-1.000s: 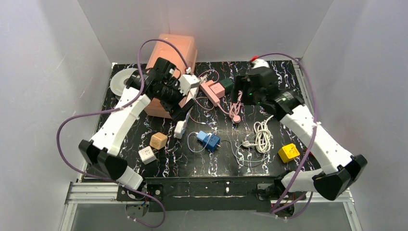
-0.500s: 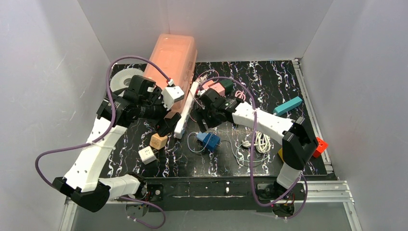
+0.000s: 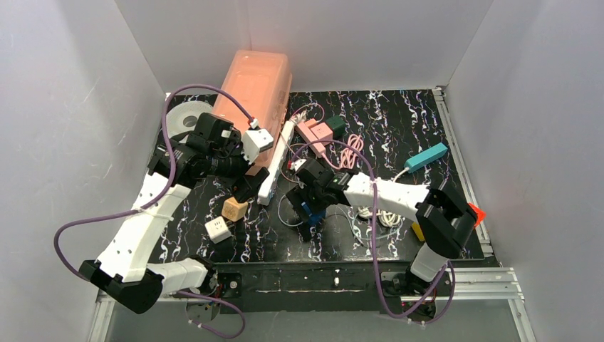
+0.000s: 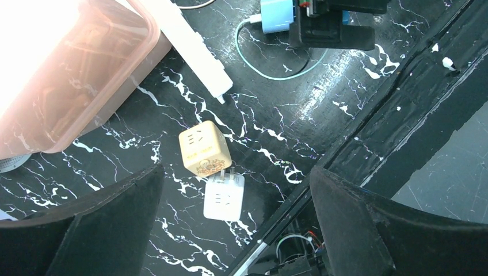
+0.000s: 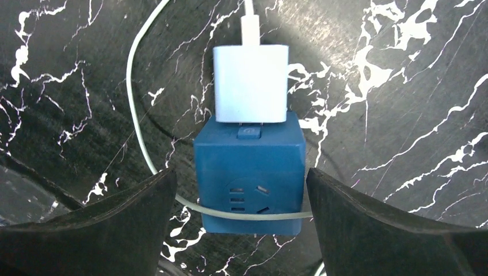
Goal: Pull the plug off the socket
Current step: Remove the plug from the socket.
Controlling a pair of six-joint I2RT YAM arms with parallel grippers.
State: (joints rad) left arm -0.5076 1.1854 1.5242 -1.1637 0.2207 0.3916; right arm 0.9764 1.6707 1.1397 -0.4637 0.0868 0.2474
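- Plug (image 5: pixel 250 83), a pale block, sits pushed into one side of the blue socket cube (image 5: pixel 248 178). The cube lies on the black marbled table (image 5: pixel 403 86), near the front middle in the top view.
- Right gripper (image 5: pixel 239 192) hangs over the cube with its fingers spread, one on each side. A gap shows on the left, and the right finger (image 5: pixel 368 224) is just beside the cube's wall.
- Thin pale cable (image 5: pixel 133 103) curls round the left of the cube and crosses its upper face, between the fingers.
- Left gripper (image 4: pixel 236 195) is spread wide and holds nothing. Below it lie a tan cube (image 4: pixel 205 148) and a white cube (image 4: pixel 224 197), touching each other.
- White power strip (image 4: pixel 193 49) lies alongside the pink bin (image 4: pixel 69 75), between the two arms.
- Farther back are a pink socket (image 3: pixel 315 132), a dark green adapter (image 3: pixel 336 125) and a coiled pink cord (image 3: pixel 350 153).
- Teal strip (image 3: pixel 427 156) lies well apart to the right.
- White cord coil (image 3: pixel 388 214) is partly hidden under the right arm.
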